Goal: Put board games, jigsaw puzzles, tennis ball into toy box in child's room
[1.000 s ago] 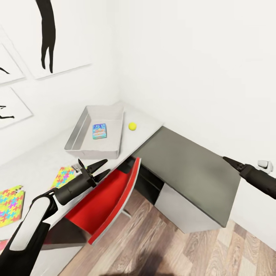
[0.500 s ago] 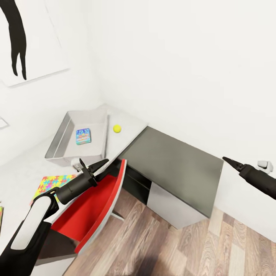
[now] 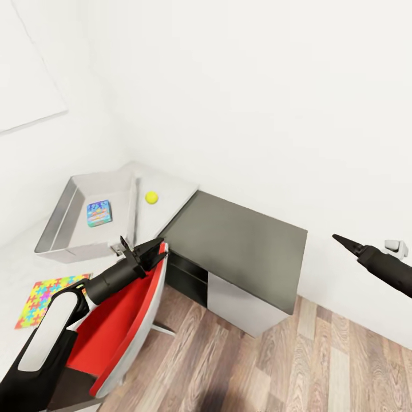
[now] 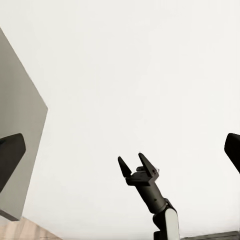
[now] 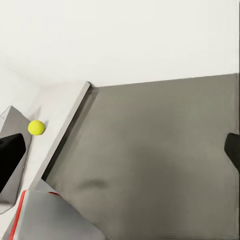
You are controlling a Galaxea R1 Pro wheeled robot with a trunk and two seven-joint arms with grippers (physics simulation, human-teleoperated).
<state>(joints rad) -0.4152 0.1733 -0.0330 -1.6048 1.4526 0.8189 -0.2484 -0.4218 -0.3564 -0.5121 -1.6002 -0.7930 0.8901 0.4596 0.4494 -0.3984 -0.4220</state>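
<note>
The toy box (image 3: pixel 63 220) sits on the light part of the table (image 3: pixel 240 234) by the wall, with a small blue game (image 3: pixel 98 213) already lying in it; the ball (image 3: pixel 151 197) rests on the tabletop just beside the box's right wall, and one puzzle (image 3: pixel 48 292) lies nearer the robot. The left gripper (image 3: pixel 150 252) hangs over the red chair (image 3: pixel 120 320), fingers spread and empty; the right gripper (image 4: pixel 135 166), seen from the left wrist, is also spread and empty. Likely risks: the chair stands between the robot and the table and could snag the left arm, and a careless touch could roll the ball off the edge. Compared with a second ago the whole view has swung right, so the camera has turned; the black figure on the wall print has left the picture and more floor (image 3: pixel 320 366) shows
</note>
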